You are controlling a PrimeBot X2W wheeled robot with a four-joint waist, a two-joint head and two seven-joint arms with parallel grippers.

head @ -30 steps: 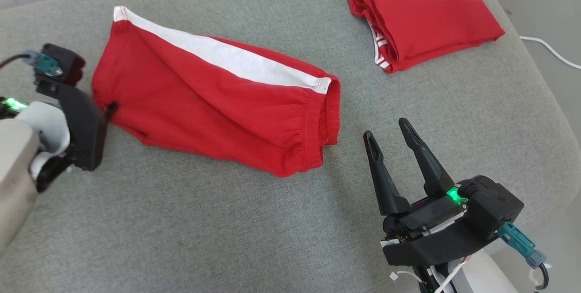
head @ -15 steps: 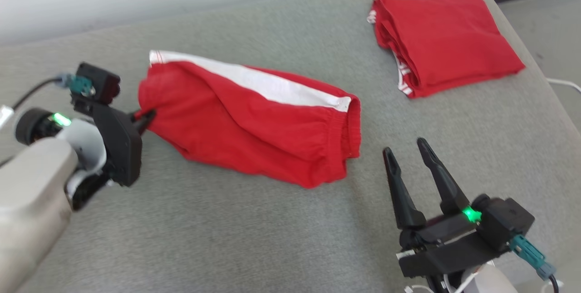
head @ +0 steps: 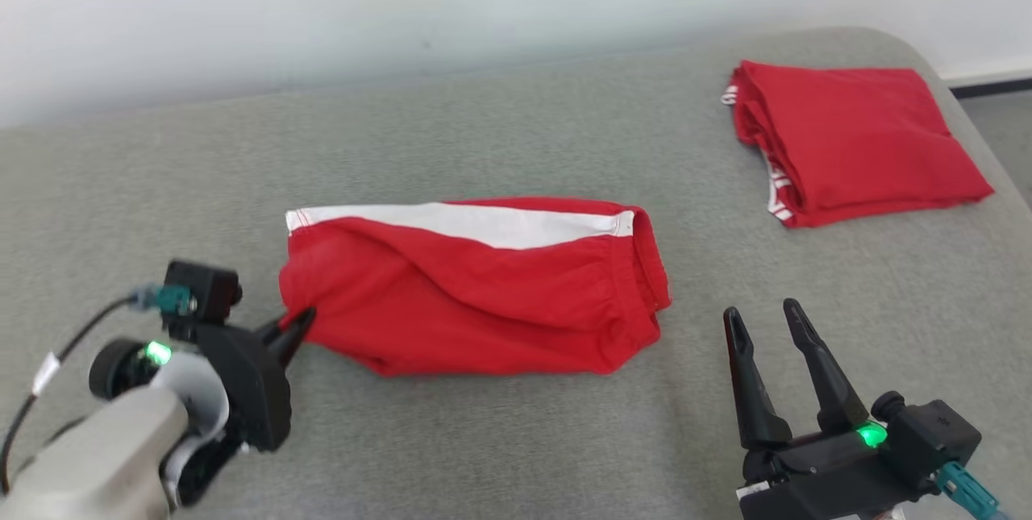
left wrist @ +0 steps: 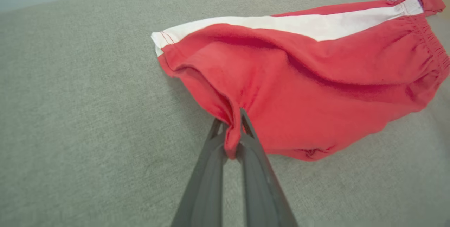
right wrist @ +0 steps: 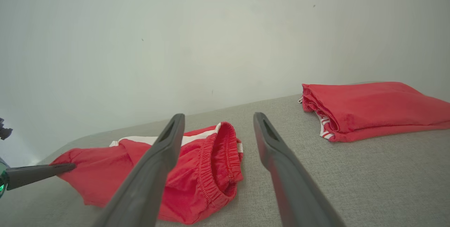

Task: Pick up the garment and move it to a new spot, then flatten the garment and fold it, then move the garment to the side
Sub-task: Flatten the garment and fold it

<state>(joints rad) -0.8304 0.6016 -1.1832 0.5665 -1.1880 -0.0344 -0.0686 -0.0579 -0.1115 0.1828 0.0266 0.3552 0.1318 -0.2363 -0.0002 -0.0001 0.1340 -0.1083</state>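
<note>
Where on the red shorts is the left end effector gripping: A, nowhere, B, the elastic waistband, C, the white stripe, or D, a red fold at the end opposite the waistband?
D: the left end effector is shut on a red fold of the shorts, far from the waistband.

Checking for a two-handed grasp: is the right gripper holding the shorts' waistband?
No, the right gripper stands open, apart from the red shorts.

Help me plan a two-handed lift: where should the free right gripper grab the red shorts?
Probably the elastic waistband at the right end of the shorts, coming from the right. Its gathered edge faces the right gripper, and the left gripper pinches the opposite end.
</note>
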